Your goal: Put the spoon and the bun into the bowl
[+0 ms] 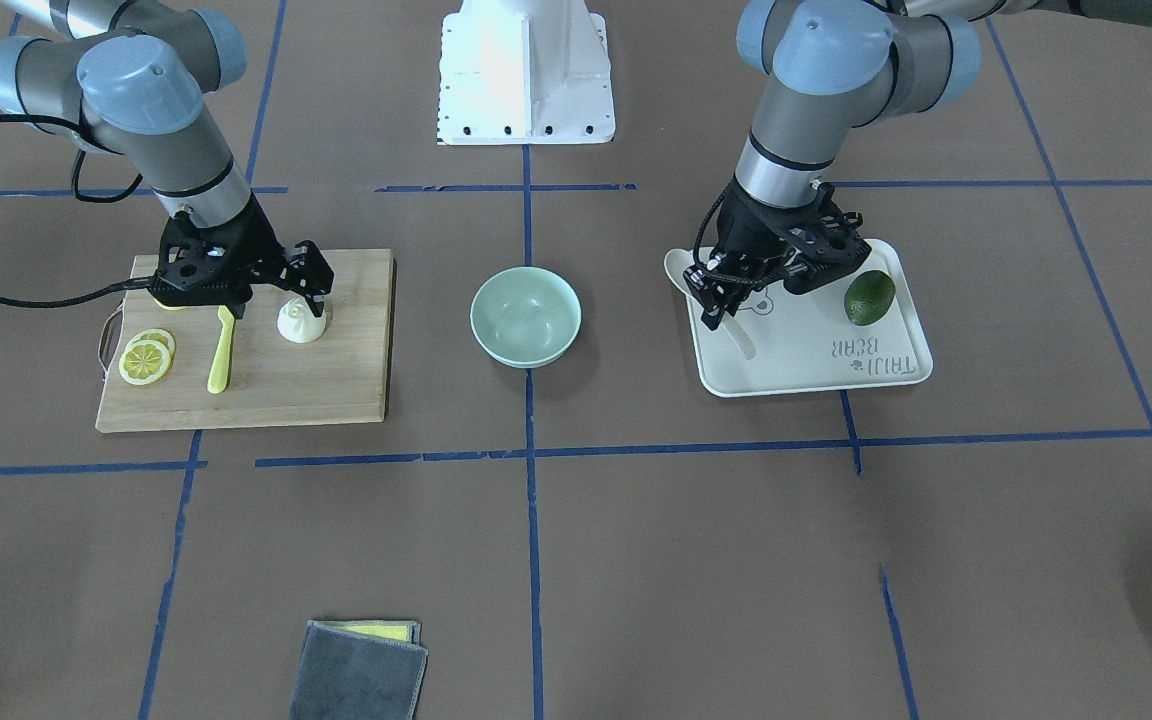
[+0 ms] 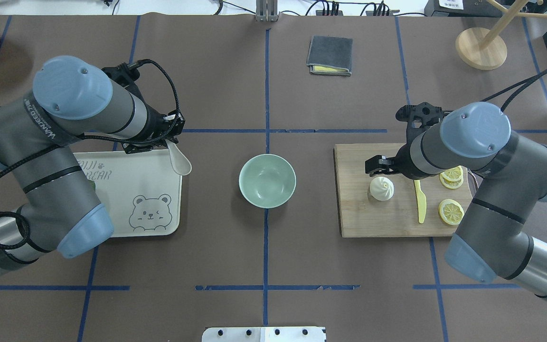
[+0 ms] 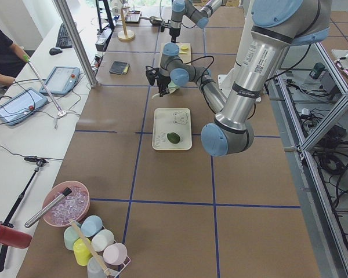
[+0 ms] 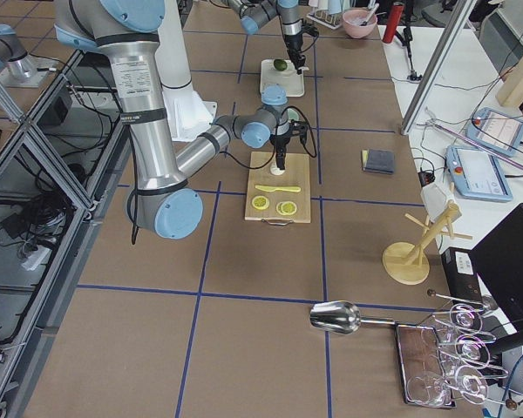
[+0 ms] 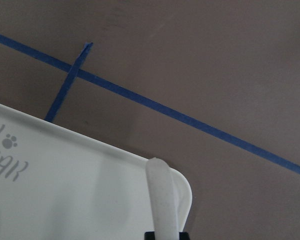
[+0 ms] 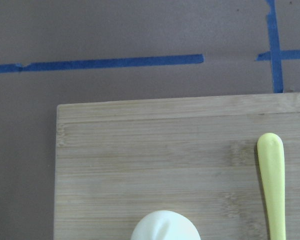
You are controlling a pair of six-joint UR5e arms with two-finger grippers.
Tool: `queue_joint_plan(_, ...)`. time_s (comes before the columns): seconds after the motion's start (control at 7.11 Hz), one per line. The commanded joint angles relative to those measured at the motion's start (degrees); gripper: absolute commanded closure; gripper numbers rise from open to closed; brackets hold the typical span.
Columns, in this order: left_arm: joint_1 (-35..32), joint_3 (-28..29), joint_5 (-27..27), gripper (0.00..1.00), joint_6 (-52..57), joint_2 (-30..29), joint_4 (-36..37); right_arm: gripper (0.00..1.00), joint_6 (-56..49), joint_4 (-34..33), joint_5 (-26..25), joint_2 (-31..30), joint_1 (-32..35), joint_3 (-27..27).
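Note:
The pale green bowl (image 1: 526,318) (image 2: 267,181) stands empty at the table's middle. My left gripper (image 1: 721,303) (image 2: 166,142) is shut on the off-white spoon (image 1: 677,268) (image 2: 180,161) over the tray's corner; the handle (image 5: 160,200) shows in the left wrist view. The white pleated bun (image 1: 300,323) (image 2: 381,188) sits on the wooden board, and its top edge shows in the right wrist view (image 6: 164,227). My right gripper (image 1: 276,295) hangs open just above the bun, apart from it.
A wooden cutting board (image 1: 336,385) carries a yellow knife (image 1: 222,352) and lemon slices (image 1: 146,358). A white bear tray (image 1: 816,365) holds a green lime (image 1: 869,297). A grey cloth (image 1: 358,672) lies near the front edge. The white robot base (image 1: 526,70) stands behind the bowl.

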Motion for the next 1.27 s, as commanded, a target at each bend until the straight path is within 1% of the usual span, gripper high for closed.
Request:
queue_joint_plan(0.0, 0.14, 2.54, 0.0, 1.0, -3.64, -4.87, -0.03, 0.0, 0.46, -0.12, -1.19, -0.03, -2.1, -1.32)
queue_joint_plan(0.14, 0.23, 2.64, 0.08, 1.0, -4.0, -5.15, -0.11, 0.05, 0.46, -0.38, -1.19, 0.06, -2.71, -1.85)
queue_joint_plan(0.28, 0.32, 3.16, 0.08, 1.0, -5.83, -6.11, -0.2, 0.12, 0.46, -0.56, -1.28, 0.15, -3.32, -2.55)
queue_joint_plan(0.42, 0.32, 3.17, 0.08, 1.0, -5.93, -6.55, -0.2, 0.26, 0.46, -0.56, -1.11, 0.24, -3.33, -2.73)
queue_joint_plan(0.56, 0.41, 3.17, 0.08, 1.0, -5.93, -6.56, -0.2, 0.53, 0.46, -0.56, -1.11, 0.32, -3.5, -2.82)
queue_joint_plan(0.7, 0.93, 3.78, 0.17, 1.0, -6.11, -7.17, -0.2, 0.96, 0.37, -0.56, -1.02, 0.33, -3.42, -2.82)
queue_joint_plan(0.84, 2.07, 7.09, 0.26, 1.0, -9.94, -9.52, -1.6, 1.0, 0.37, -0.56, -0.93, 0.41, -3.42, -2.47)
queue_joint_plan(0.98, 3.04, 9.91, 0.52, 1.0, -11.8, -10.5, -5.35, 1.0, 0.2, -0.56, -0.5, 0.41, -2.9, -2.21)
queue_joint_plan(1.12, 4.52, 10.72, 2.7, 1.0, -13.13, -11.47, -6.08, 1.0, 0.11, -0.56, 0.03, 0.41, -2.11, -1.77)
